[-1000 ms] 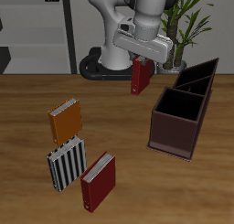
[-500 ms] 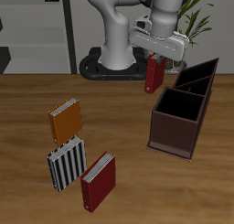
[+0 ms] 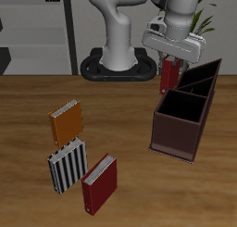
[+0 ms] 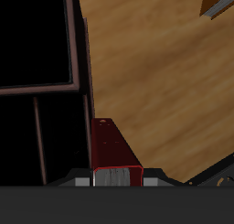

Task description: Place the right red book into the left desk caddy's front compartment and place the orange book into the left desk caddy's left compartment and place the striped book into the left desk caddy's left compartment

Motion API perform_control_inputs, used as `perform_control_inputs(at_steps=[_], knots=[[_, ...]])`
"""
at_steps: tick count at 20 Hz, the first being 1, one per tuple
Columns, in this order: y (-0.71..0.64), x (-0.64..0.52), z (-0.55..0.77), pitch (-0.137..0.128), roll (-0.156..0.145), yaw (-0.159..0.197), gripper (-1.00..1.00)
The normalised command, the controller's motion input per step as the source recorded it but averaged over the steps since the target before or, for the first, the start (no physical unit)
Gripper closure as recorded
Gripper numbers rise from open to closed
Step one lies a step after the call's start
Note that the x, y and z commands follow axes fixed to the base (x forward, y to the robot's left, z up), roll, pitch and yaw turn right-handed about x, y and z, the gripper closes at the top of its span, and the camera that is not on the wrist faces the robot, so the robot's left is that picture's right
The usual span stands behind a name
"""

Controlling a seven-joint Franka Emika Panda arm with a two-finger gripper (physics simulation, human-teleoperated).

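Note:
My gripper is shut on the right red book, a dark maroon hardcover that hangs upright in the air, just beside the back end of the left desk caddy. In the wrist view the book sits beside the caddy's wall, outside its dark wells. The orange book stands upright on the table, and the striped book stands just in front of it. A corner of the orange book shows in the wrist view.
A brighter red book stands upright near the table's front edge, beside the striped book. The robot's base stands at the back of the table. A potted plant is behind the caddy.
My gripper has carried the red book sideways through the air toward the caddy, from in front of the robot's base to next to the caddy's back end. The books on the table have not moved.

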Motion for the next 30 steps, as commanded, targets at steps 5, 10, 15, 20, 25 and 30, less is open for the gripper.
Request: perform_control_inputs(at_steps=[5,10,15,20,25,30], knots=[[0.24,0.17,0.14,0.042,0.058,-0.023,1.0],[0.06,0.12,0.16,0.015,0.0,-0.016,1.0],[0.01,0.15,0.1,0.021,0.004,-0.009,1.0],[-0.04,0.14,-0.09,0.023,-0.002,0.008,1.0],[0.04,0.08,-0.13,0.017,-0.006,-0.004,1.0],[0.14,0.1,-0.15,0.033,0.024,-0.023,1.0]])
